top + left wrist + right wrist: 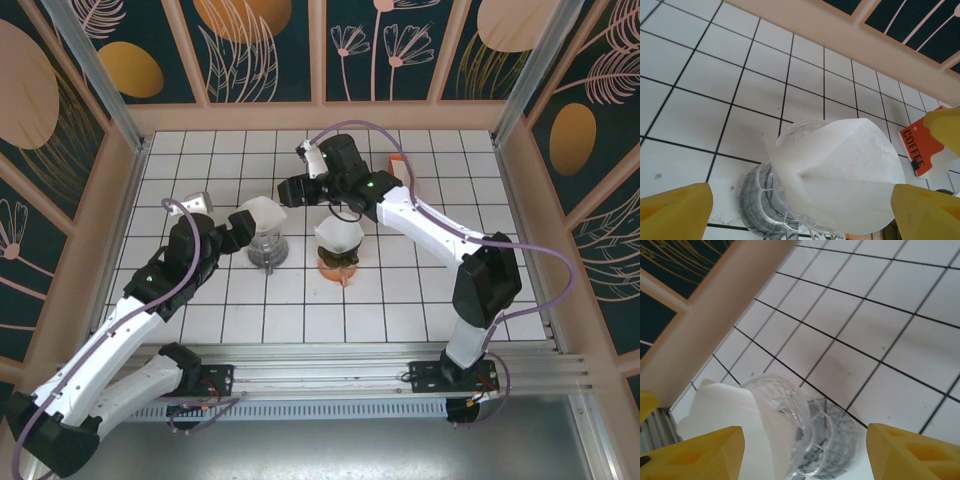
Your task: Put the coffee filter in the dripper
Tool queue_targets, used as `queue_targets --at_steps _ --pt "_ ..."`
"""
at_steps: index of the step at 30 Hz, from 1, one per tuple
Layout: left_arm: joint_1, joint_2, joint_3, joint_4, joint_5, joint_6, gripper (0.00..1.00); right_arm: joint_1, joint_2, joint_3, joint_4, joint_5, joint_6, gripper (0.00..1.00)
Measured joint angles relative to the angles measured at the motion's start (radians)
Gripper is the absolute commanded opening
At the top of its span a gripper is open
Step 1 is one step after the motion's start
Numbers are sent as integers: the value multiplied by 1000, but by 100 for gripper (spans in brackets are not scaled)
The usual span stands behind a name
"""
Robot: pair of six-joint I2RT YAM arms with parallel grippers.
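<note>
A white paper coffee filter (262, 213) sits tilted in the mouth of the clear glass dripper (266, 250), its upper edge standing well above the rim. In the left wrist view the filter (850, 175) covers most of the dripper (760, 200). My left gripper (237, 228) hovers just left of it, open, with a yellow finger on each side of the filter and nothing gripped. My right gripper (292, 188) hangs behind and to the right, also open. Its view looks down on the dripper (830, 440) and the filter (725, 410).
A white paper cone on an orange stand (338, 245) is just right of the dripper. An orange COFFEE box (917, 150) lies further back by the right arm. Wooden walls ring the tiled table (200, 300).
</note>
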Motion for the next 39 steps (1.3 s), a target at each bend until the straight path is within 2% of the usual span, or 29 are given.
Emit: queue_targets --at_steps 6,10,17,25,39 --pt "82 6 -24 42 137 -37 87 -9 2 -15 47 -61 -5 64" --pt "118 23 -48 52 178 -59 85 -19 11 -16 53 -85 -13 62" --pt "145 34 -82 56 201 -80 85 -21 55 -17 58 -130 -27 62" --pt "145 35 -84 74 205 -80 85 -17 61 -27 76 -159 -28 66" --pt "147 56 -167 105 205 -86 84 -16 138 -27 89 -153 -26 61"
